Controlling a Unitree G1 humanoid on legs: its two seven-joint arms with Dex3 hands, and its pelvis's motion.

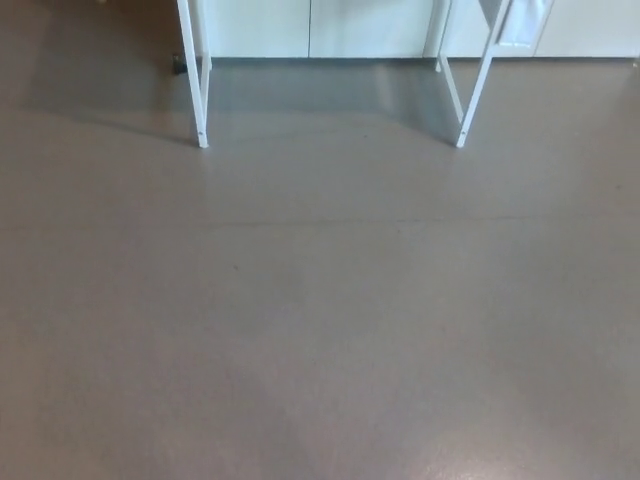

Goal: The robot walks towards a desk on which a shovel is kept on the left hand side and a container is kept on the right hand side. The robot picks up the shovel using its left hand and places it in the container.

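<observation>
Head view showed only floor point(320, 330) and desk legs point(203, 90); neither hand showed, so I couldn't tell their state. Shovel and container unseen above. Approach step; next, I judged, walk closer.

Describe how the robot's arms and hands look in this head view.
Neither arm nor hand shows here, so nothing can be said of their colour or shape. The view holds only grey floor, two white desk legs and pale cabinet fronts.

Desk legs point(200, 90) stand on floor point(320, 320) before cabinets point(310, 25).
</observation>
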